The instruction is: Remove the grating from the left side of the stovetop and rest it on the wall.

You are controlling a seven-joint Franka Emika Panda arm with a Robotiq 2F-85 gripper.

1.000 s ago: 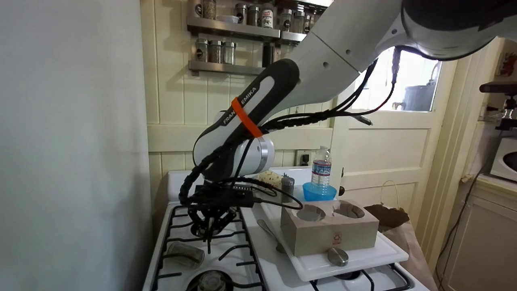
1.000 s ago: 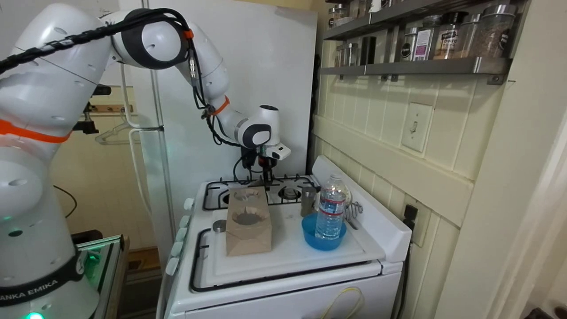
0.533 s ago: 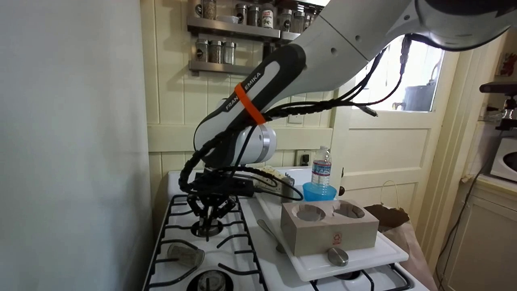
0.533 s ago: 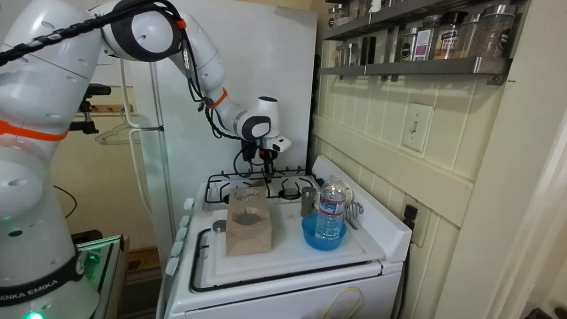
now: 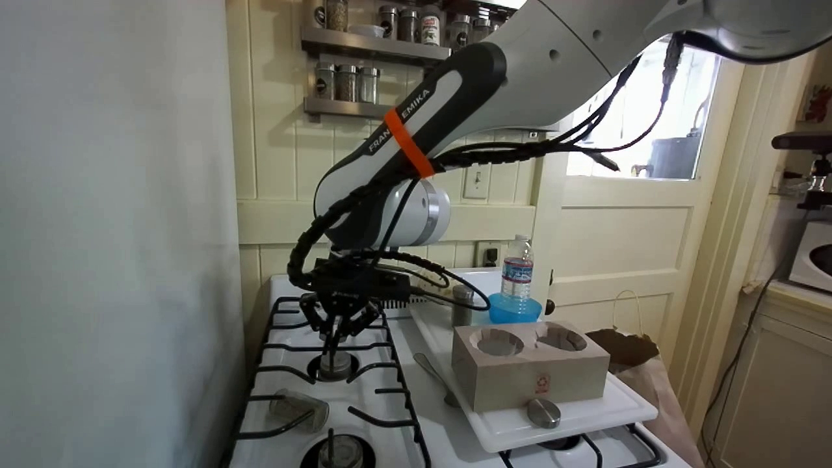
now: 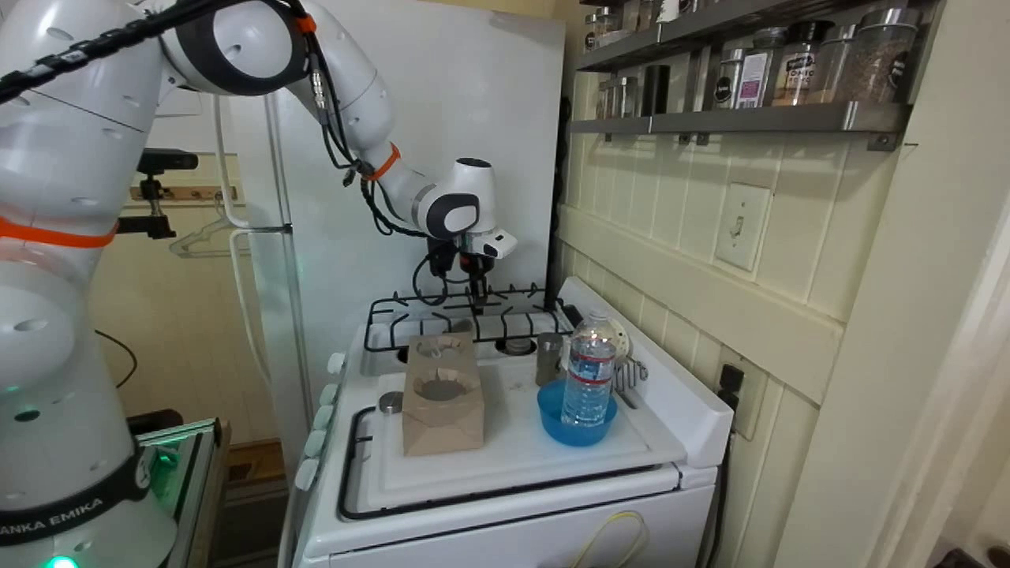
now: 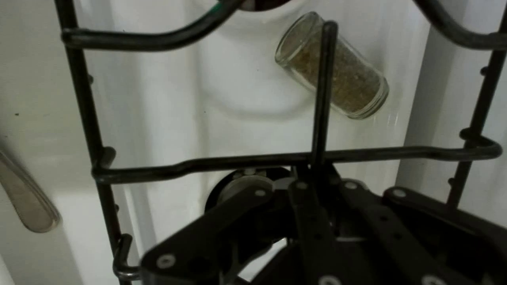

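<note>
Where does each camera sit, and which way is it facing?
Wrist view: mounted by the gripper, which shows, looking down at the grating and glass jar.
In an exterior view: in front of the stovetop, facing the spice shelves; the arm slants in from upper right, gripper included.
In an exterior view: at the stovetop end away from the pale wall, facing that wall; the arm shows with its base at picture left.
Both exterior views share the brown box and water bottle.

Blk wire grating (image 7: 245,160) held up abv wht stovetop (image 5: 437,422), nr plain pale wall (image 5: 117,234).
</note>
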